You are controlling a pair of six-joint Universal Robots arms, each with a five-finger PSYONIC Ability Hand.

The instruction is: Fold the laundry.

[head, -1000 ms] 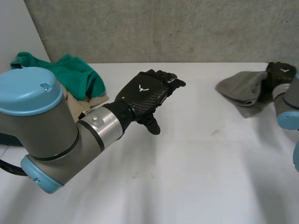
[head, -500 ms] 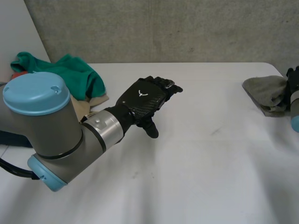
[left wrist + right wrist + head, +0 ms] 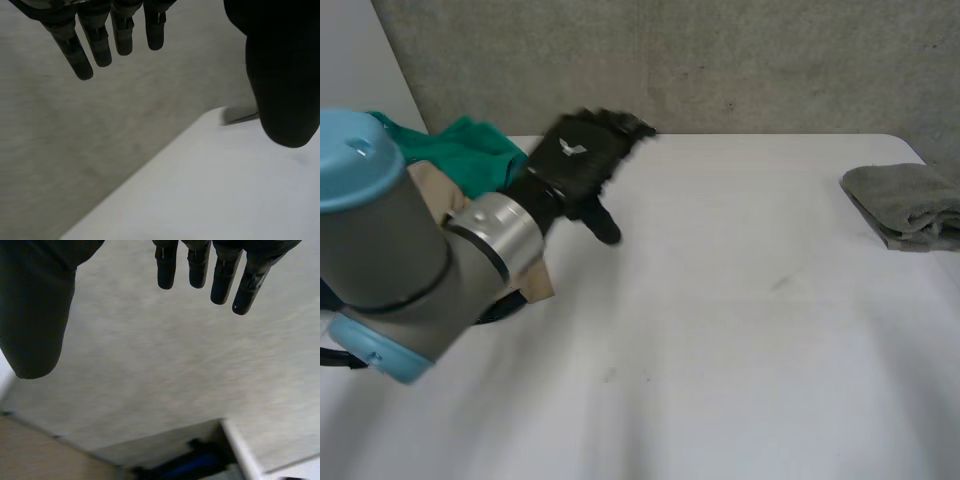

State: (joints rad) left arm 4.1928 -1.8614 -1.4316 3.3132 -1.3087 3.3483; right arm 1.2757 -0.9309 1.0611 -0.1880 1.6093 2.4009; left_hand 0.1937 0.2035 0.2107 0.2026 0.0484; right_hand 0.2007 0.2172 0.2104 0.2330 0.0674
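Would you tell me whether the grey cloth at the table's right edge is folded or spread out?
Folded: the grey cloth lies compact, with stacked layers showing along its near edge.

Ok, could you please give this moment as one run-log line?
left hand: open, empty, near green cloth | right hand: open, empty | grey towel: folded, right edge of table

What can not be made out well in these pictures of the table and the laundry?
1. Head view: the left arm covers much of the green cloth and the beige cloth, so how they lie is hidden.
2. Head view: the left hand is blurred. The left wrist view shows its fingers straight.
3. Head view: the grey folded cloth is cut off by the edge of the view.
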